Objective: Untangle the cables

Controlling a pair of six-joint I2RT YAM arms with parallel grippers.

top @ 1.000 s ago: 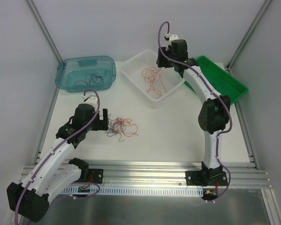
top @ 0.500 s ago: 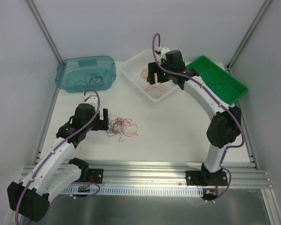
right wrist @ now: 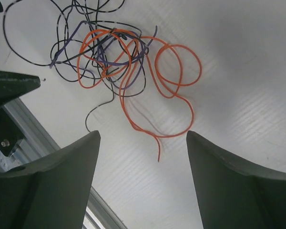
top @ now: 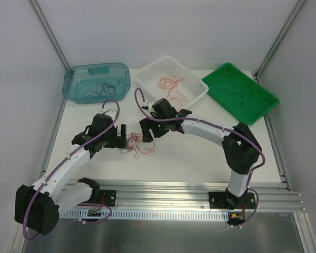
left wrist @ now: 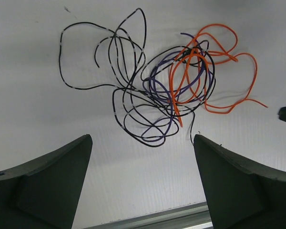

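Note:
A tangle of thin black, purple and orange cables lies on the white table between the two grippers. My left gripper is open just left of it. In the left wrist view the gripper is empty, and the tangle lies ahead of the fingers with its orange loops to the right. My right gripper is open just above and right of the tangle. In the right wrist view it is empty, and the tangle lies ahead with an orange end trailing toward the fingers.
A blue bin at the back left holds dark cable. A white basket at the back middle holds orange cable. A green tray at the back right holds dark cable. A metal rail runs along the near edge.
My right arm has swung from over the white basket and green tray down to the tangle at mid-table. My left gripper has shifted slightly toward the tangle.

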